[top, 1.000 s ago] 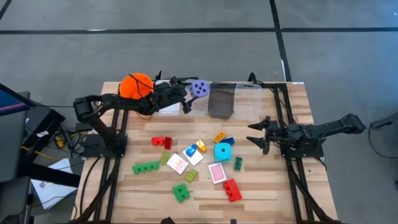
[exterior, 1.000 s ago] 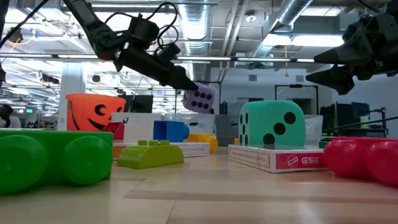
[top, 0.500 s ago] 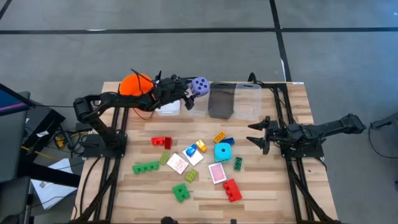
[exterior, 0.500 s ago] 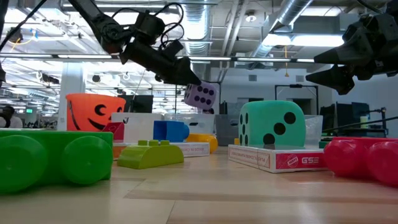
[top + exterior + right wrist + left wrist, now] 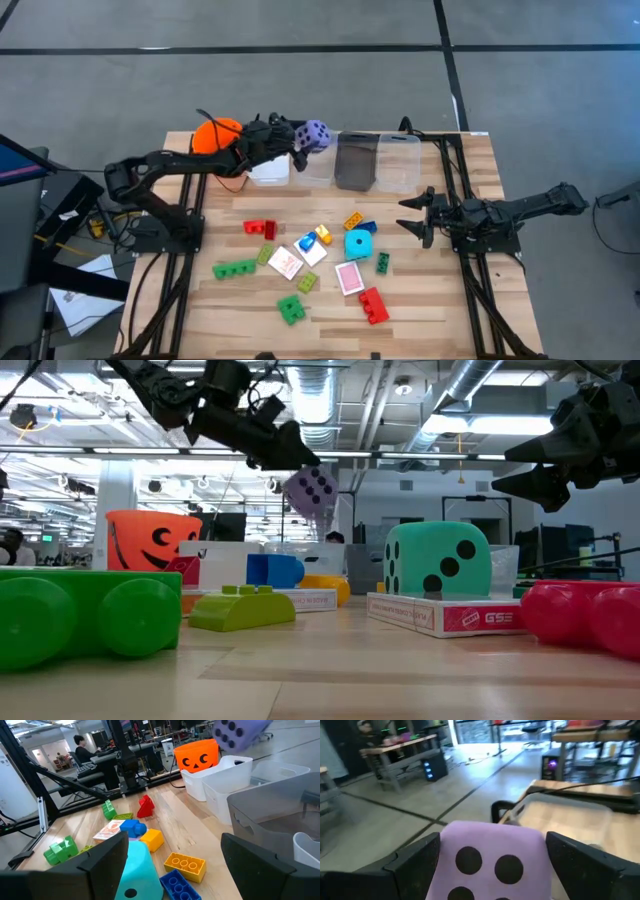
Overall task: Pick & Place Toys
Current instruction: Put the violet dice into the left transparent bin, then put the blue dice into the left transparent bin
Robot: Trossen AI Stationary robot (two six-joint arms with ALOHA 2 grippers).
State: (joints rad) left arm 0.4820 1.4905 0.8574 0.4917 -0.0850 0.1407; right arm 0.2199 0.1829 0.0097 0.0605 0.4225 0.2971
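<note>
Lying scattered on the near table, bricks [image 5: 233,268] and cyan die [image 5: 358,243], right gripper [image 5: 414,216] hovering beside them with jaws wide, left gripper [image 5: 300,137] clamping purple die [image 5: 316,134], tilted, above the far bins [image 5: 355,162].

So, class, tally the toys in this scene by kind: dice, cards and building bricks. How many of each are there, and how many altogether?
Dice: 2 (purple die, cyan die)
Cards: 3
Building bricks: 11
Total: 16
</note>
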